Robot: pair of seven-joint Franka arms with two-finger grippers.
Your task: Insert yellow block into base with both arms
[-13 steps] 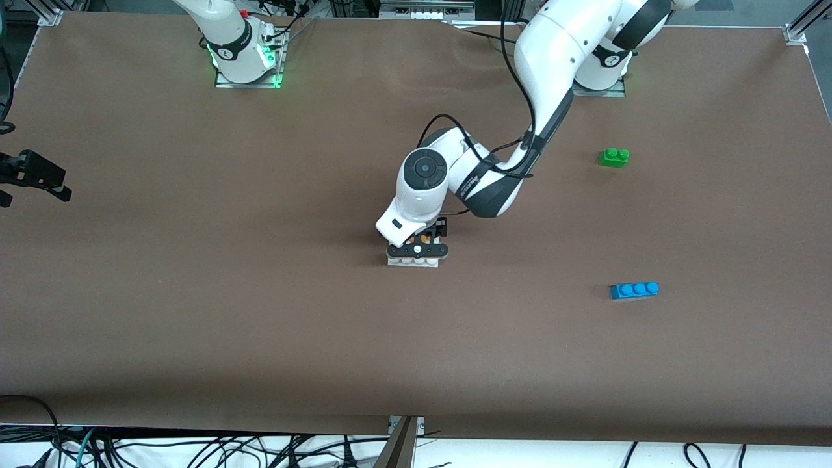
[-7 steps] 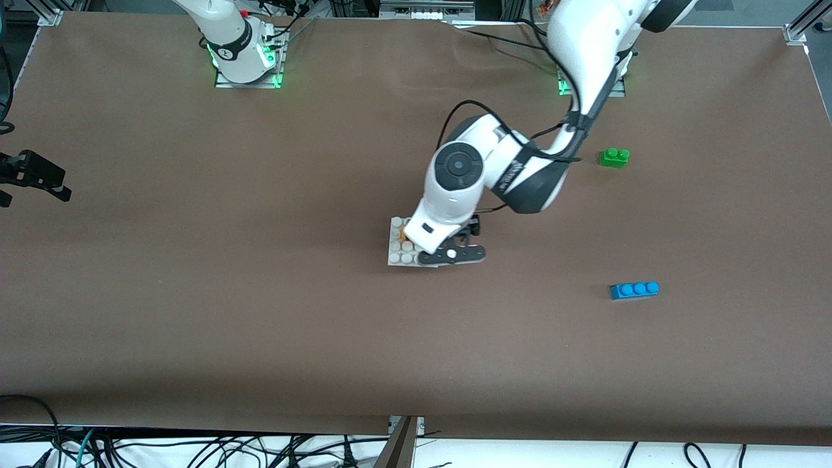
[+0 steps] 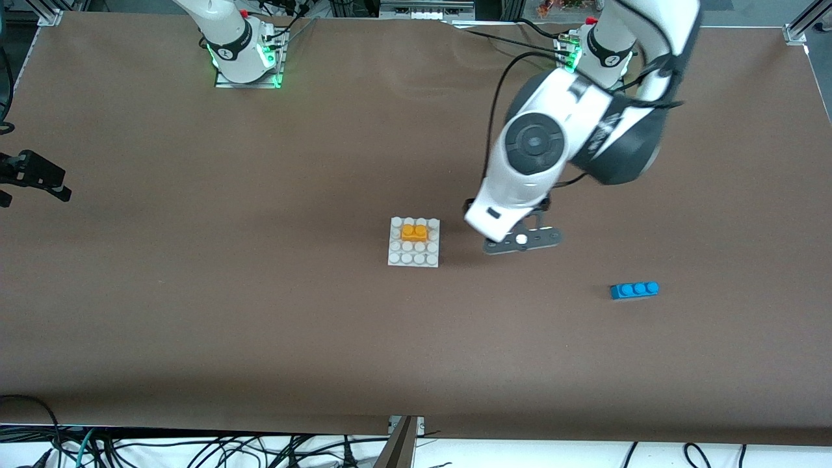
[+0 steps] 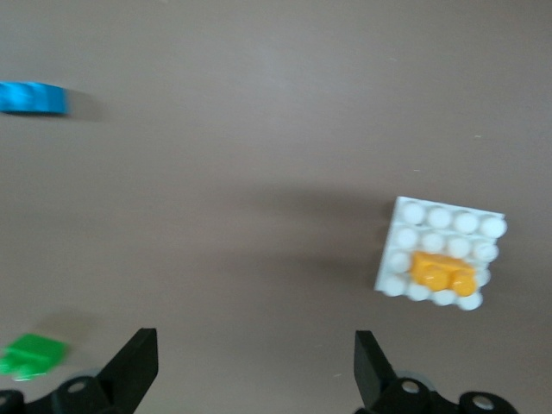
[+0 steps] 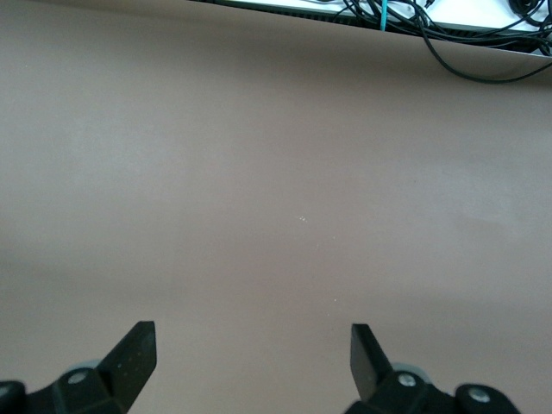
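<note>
The left claw [image 3: 522, 239] has lifted off the base [image 3: 414, 259] and now hangs, fingers apart and empty, over bare brown table [image 3: 195, 292] toward the left arm's end. The right claw [image 5: 250, 366] waits with fingers apart near the table's edge. Mid-table, the flat white studded base carries the glossy orange-yellow two-stud yellow block [image 3: 414, 231], pressed onto its second stud row from the robots' edge.

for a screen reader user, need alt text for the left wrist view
A yellow block sits pressed onto a white base on a brown table. The open left end effector hangs over bare table, with a blue brick and a green brick nearby.
</note>
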